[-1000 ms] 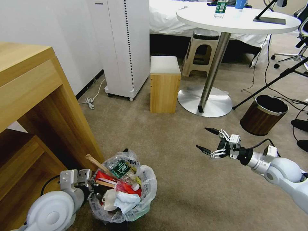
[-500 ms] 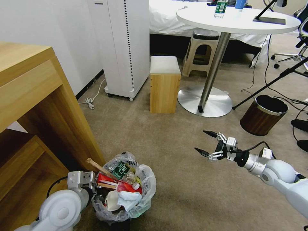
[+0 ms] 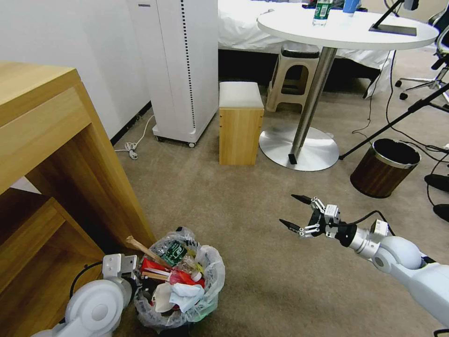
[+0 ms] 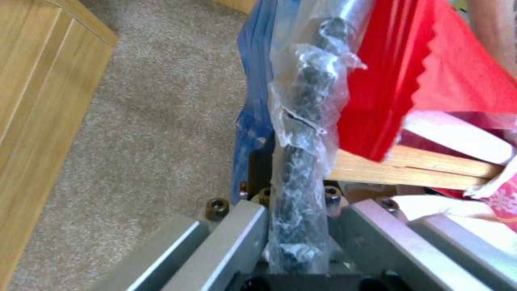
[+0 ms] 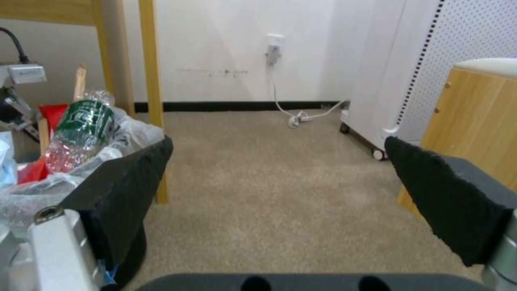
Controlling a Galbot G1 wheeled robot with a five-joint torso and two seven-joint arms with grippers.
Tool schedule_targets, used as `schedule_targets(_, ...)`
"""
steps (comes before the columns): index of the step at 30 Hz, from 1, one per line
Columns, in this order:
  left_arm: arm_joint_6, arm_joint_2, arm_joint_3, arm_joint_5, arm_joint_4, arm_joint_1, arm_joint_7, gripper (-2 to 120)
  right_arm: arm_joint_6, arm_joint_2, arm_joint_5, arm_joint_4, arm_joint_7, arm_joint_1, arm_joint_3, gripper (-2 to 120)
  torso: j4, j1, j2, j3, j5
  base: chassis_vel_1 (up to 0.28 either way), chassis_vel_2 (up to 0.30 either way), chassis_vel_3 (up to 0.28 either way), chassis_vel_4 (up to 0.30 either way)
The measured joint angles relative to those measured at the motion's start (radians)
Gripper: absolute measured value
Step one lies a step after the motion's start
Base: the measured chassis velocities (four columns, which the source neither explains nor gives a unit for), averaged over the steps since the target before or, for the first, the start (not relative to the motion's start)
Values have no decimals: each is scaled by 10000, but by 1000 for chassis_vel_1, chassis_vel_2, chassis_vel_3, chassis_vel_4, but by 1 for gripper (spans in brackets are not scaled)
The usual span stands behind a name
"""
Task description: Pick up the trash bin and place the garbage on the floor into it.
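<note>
Trash bin [image 3: 206,299] sits beside wooden desk [image 3: 56,154], stool [image 3: 240,122] well apart.

Left end effector [image 4: 296,226] clamps what seems the trash bin [image 4: 307,133] rim, bag-wrapped.

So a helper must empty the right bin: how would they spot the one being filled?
Start at the wooden desk on the left; the trash bin stands on the carpet by its leg, the left gripper clamped on its rim. Unlike the empty wood-look bin by the round table, it has a crinkly plastic liner and is full.
</note>
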Motion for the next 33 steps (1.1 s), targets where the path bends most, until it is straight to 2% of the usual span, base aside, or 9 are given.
schedule_targets(10,108,-18,-74,-210,-74,31,-25,0,59,36,0,-179,-76,61,-83,100,-3,0,-1,2,-14,0,0,0,0)
schedule_targets(12,155,98,-285,-364,-204,159,-18,11,92,97,-1,-261,-104,135,-182,100,-3,1,-1,3,-13,0,0,0,0)
schedule_targets(14,155,107,-315,-372,-220,177,-15,12,94,102,0,-265,-106,148,-194,100,-3,0,-1,3,-13,0,0,0,0)
schedule_targets(16,143,130,-449,-377,-316,257,14,23,96,123,30,-269,-112,259,-292,100,-1,1,-1,3,-12,0,0,0,0)
schedule_targets(21,112,129,-523,-408,-481,321,27,36,95,123,44,-262,-112,314,-343,100,-2,1,-1,3,-10,0,0,0,0)
schedule_targets(24,92,138,-822,-421,-699,573,30,52,95,116,53,-240,-116,262,-309,100,-1,0,-1,3,-10,0,0,0,0)
schedule_targets(25,92,138,-822,-421,-699,573,30,52,95,116,53,-240,-116,262,-309,100,-1,0,-1,3,-10,0,0,0,0)
schedule_targets(31,57,498,-1695,-500,-1581,1324,-44,78,93,72,1,-209,-188,147,-191,100,-2,0,-1,2,-7,0,0,0,0)
schedule_targets(33,57,516,-1789,-500,-1678,1424,-46,80,94,84,-11,-211,-191,146,-189,100,-2,0,-1,2,-7,0,0,0,0)
